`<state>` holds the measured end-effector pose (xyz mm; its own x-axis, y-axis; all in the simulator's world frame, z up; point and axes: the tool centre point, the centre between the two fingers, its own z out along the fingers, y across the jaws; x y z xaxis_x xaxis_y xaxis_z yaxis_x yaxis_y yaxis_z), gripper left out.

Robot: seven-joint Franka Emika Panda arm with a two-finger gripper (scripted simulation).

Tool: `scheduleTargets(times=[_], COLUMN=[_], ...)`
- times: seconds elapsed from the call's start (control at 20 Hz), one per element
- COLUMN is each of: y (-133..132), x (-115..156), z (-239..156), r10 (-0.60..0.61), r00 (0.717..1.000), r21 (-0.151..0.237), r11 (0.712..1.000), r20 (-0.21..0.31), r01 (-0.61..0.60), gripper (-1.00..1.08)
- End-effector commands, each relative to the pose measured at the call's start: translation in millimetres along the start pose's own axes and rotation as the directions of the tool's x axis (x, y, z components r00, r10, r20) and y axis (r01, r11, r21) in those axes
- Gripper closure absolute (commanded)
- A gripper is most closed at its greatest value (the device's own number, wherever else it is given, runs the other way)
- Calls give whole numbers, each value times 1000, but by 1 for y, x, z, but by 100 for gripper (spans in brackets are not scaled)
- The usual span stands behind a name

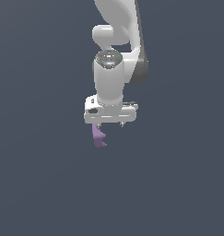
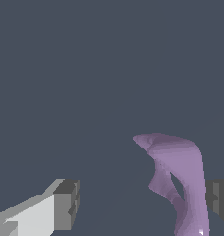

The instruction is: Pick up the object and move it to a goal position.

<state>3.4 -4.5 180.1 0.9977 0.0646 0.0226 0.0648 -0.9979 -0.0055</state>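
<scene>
- Against a plain slate-grey backdrop, the white arm points its gripper toward six o'clock, fingers spread wide.
- The light-purple object stands beneath, touching one finger; the other finger stands apart.
- No readable writing appears.

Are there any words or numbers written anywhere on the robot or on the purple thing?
None: no words, numbers or signs can be read in either view.
The purple object is plain, with no label.
The white pincer and arm carry no readable writing.
A ring on the arm shows tiny green and red dots; they look like lights, not letters, and are too small to tell more.
</scene>
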Motion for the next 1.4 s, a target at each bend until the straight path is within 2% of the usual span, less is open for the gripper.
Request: scheduleTargets(times=[0.0, 0.6, 1.05, 1.35], y=[8, 54, 58, 58], x=[-4, -35, -38, -40], z=[5, 34, 39, 63], r10=[-11, -87, -92, -94], r00=[1000, 996, 995, 995], r21=[-1, -3, -3, -3], r11=[1000, 996, 996, 996], r20=[3, 21, 23, 23], r01=[11, 87, 93, 94], gripper=[-92, -92, -92, -92])
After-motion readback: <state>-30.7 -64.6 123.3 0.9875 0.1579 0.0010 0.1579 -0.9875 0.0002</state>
